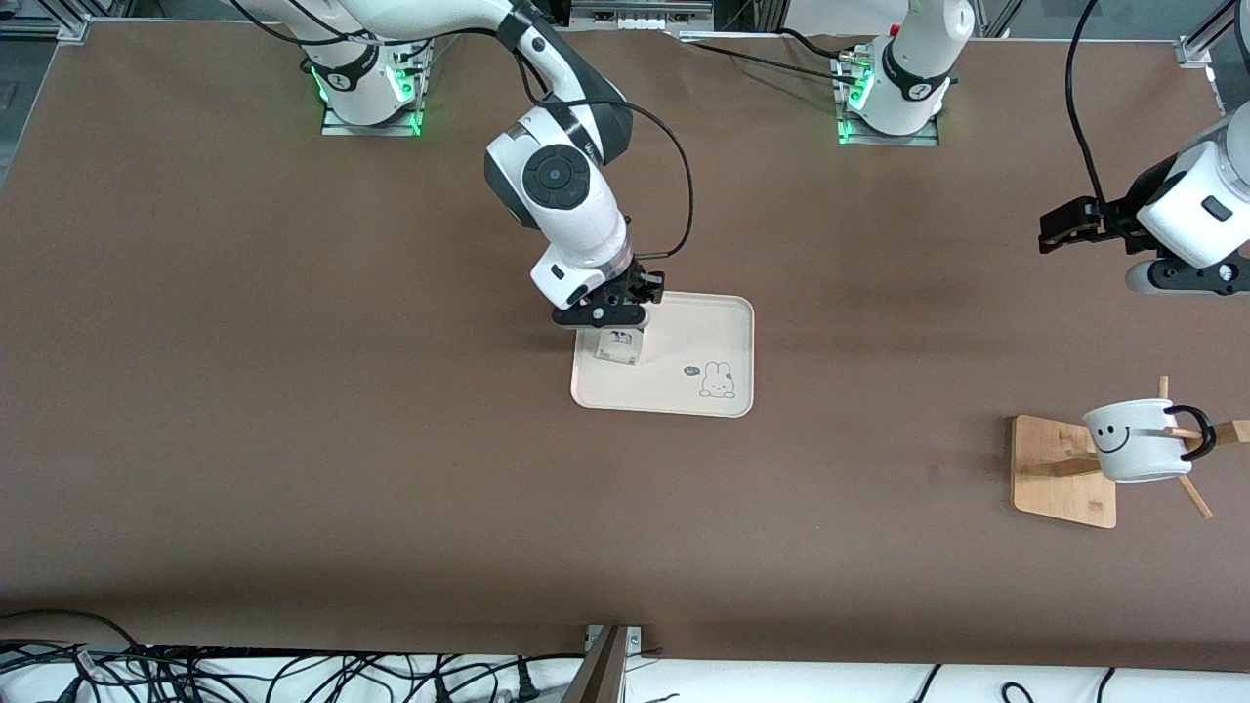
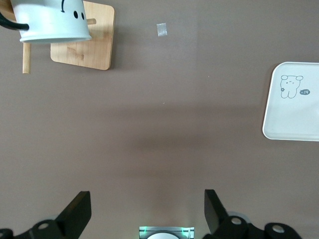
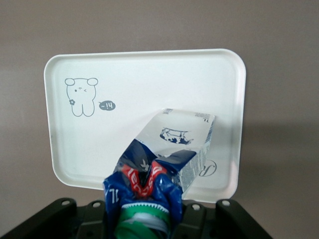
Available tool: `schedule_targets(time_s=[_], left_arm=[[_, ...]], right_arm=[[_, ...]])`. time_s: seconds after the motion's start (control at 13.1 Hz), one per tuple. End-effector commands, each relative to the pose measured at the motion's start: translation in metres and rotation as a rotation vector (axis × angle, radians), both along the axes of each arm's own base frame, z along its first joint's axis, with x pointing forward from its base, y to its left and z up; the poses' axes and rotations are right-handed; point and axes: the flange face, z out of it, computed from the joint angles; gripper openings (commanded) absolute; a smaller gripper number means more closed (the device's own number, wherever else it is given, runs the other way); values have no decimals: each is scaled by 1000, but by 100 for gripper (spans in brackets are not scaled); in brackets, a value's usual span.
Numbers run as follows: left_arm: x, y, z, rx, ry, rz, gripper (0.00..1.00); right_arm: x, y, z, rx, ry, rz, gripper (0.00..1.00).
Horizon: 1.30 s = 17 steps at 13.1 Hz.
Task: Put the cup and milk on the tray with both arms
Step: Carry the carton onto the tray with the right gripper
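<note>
One tray (image 1: pixel 674 391), cream, with one rabbit drawing (image 1: pixel 718 380) on it. One milk carton (image 1: pixel 619 347), standing on the tray between the shut jaws of the right gripper (image 1: pixel 610 314). One cup (image 1: pixel 1138 440), hung on one wooden rack (image 1: pixel 1062 474), well apart from the open jaws of the left gripper (image 1: pixel 1060 227). Two arms, two grippers. One scrap of tape (image 2: pixel 161 30) on the one table (image 1: pixel 293 391), ahead of the left jaws.
</note>
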Motion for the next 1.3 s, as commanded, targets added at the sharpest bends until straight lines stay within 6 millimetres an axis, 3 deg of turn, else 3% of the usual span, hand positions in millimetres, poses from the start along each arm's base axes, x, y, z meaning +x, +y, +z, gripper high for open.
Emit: schedule_targets(time_s=[0.0,0.15,0.23,0.46,0.54,0.61,0.77,0.92,1.22], left_arm=[[19,24,-25,8,50,42,100],[26,33,-17,1,28,43,100],[27,33,-13,7,18,42,100],[30,46,-13,14,-14,63,100],[30,64,-14,22,-51,84,100],[23,65,-19,23,-50,86,100],[15,67,-26,37,-149,88,100],[9,78,-46,39,-278,123,100],[-13,106,-113,-72,-516,306,100]], right_arm=[[4,1,-2,-5,-5,-12,24],[4,0,-9,-26,-13,-2,78],[7,-2,-9,-28,-15,-2,99],[17,-11,4,-24,-35,-15,100],[23,-17,15,-24,-49,-25,100],[27,-27,38,-24,-61,-34,100],[42,-64,89,-50,-76,-66,100],[58,-114,129,-88,-67,-72,100],[77,-216,189,-119,-39,-30,100]])
